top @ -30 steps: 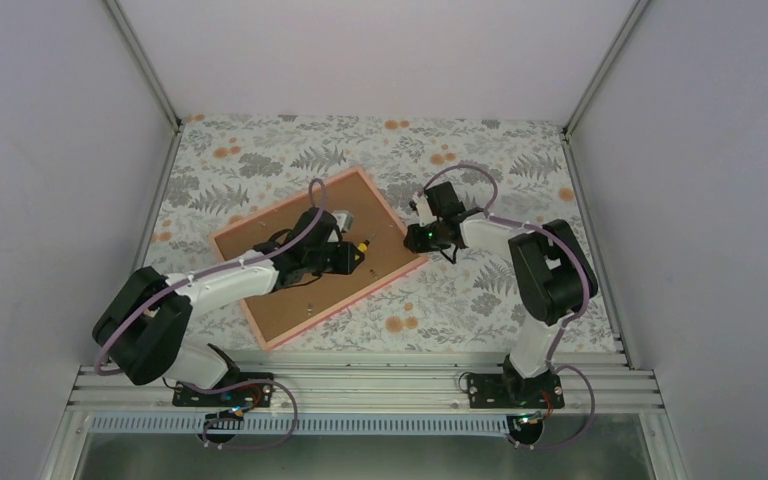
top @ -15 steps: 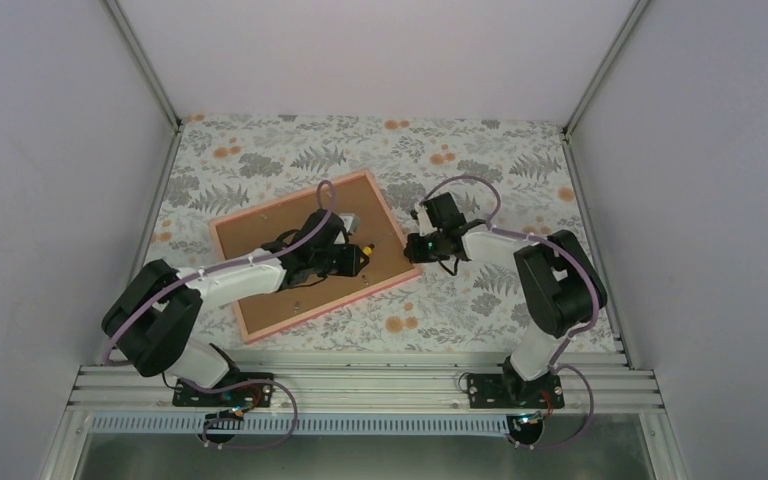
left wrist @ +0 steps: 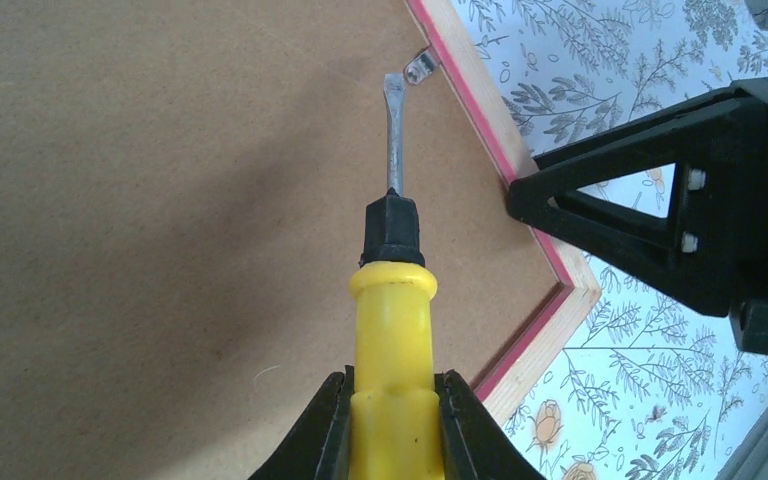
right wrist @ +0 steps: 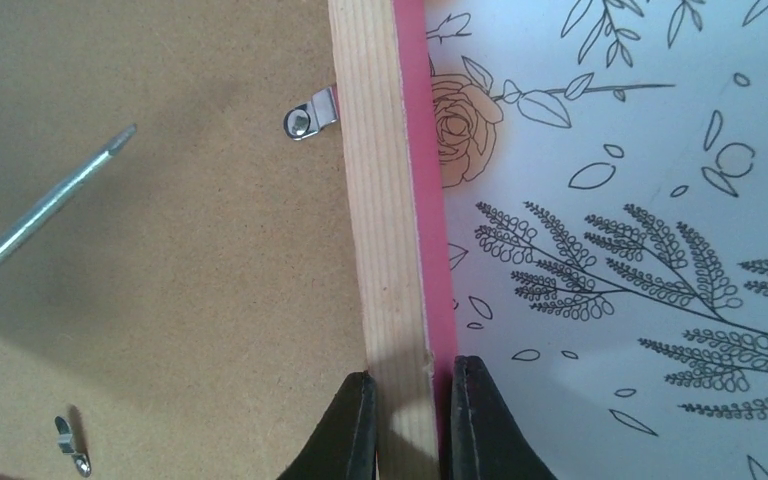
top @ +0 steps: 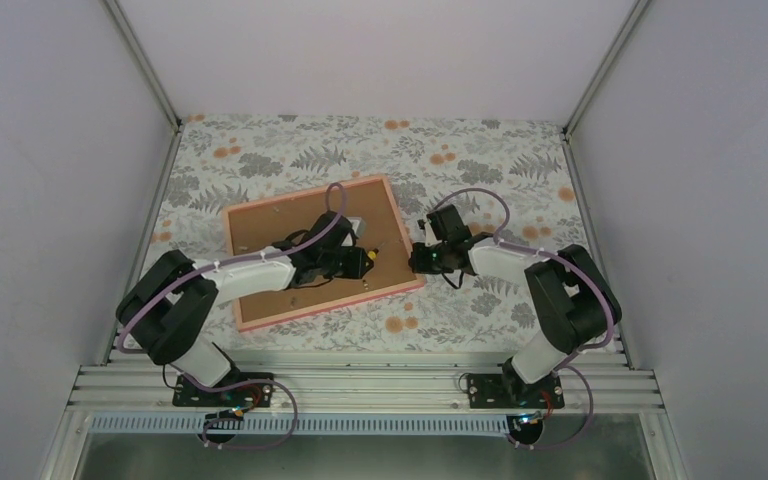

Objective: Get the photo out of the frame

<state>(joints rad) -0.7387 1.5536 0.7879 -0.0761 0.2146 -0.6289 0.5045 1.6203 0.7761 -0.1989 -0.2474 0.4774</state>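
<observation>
The frame (top: 330,306) lies face down on the floral cloth, its pink rail around a brown backing board (top: 270,235). The photo is hidden beneath the board. My left gripper (left wrist: 397,385) is shut on a yellow-handled screwdriver (left wrist: 395,330). The blade tip sits just short of a metal clip (left wrist: 420,66) by the frame's right rail (left wrist: 480,100). My right gripper (right wrist: 412,385) is shut on that same rail (right wrist: 380,230), one finger on the board side and one on the pink outer side. In the top view the two grippers, left (top: 355,258) and right (top: 415,258), are close together.
A second small clip (right wrist: 70,445) sits on the board near the frame's near rail. The screwdriver blade (right wrist: 55,200) points toward the clip (right wrist: 310,115) beside the gripped rail. Grey walls close in the cloth on three sides; an aluminium rail (top: 360,385) runs along the near edge.
The frame has turned clockwise and now lies squarer to the table's edge. My right gripper has closed on the frame's right rail. The left gripper has kept hold of the screwdriver and moved along with the frame.
</observation>
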